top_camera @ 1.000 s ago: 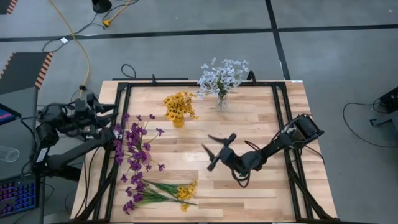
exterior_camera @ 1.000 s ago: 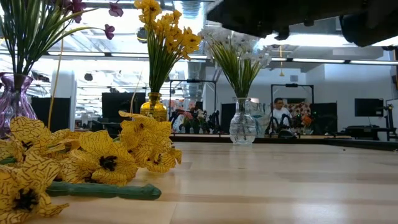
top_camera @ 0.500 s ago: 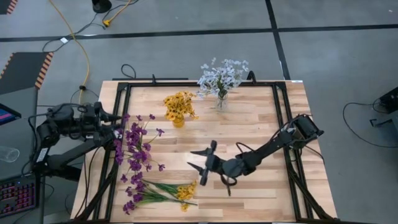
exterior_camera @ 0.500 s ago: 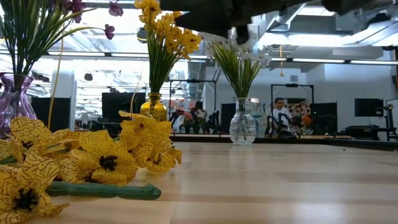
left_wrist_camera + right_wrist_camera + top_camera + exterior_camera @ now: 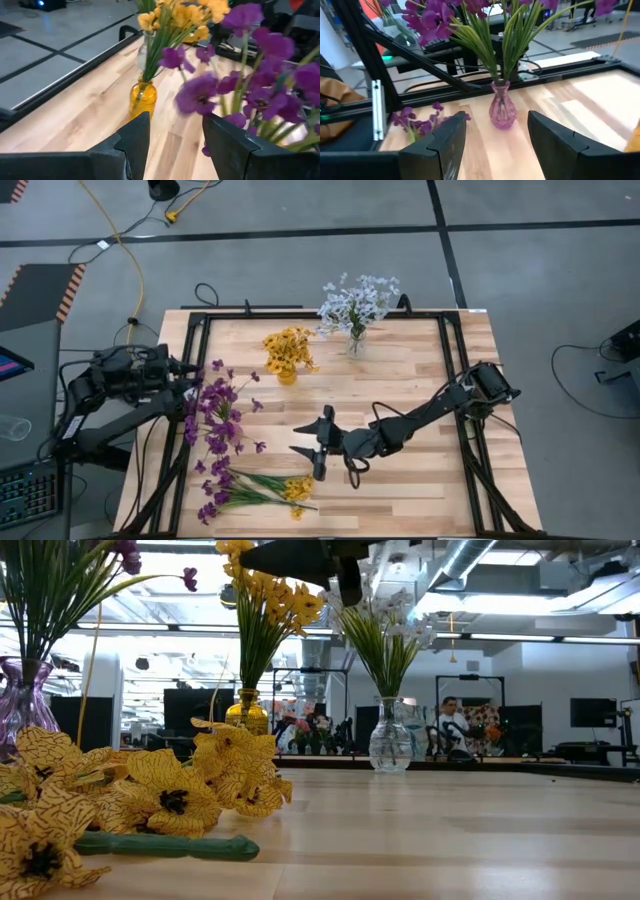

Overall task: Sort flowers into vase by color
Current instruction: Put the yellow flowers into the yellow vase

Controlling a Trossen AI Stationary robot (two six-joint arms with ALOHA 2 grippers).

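The right gripper (image 5: 312, 449) hovered over the counter (image 5: 420, 380) with fingers spread, near loose flowers (image 5: 260, 488); the left gripper's (image 5: 196, 375) fingers stood apart.

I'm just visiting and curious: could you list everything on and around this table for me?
Clear glass vase of white flowers: one, white, table's far edge.
Amber glass vase of yellow flowers: one, yellow, left of the white bunch.
Purple glass vase of purple flowers: one, purple, table's left side.
Loose purple and yellow flower sprays: a small pile, green stems, lying flat at the near left corner.
Wooden table: one, pale wood, black frame.
Yellow cable: one, on the grey floor.
Person: one, seated far behind the table.
Left gripper: beside the purple bunch, fingers apart.
Right gripper: open, above the table's middle, near the loose pile.
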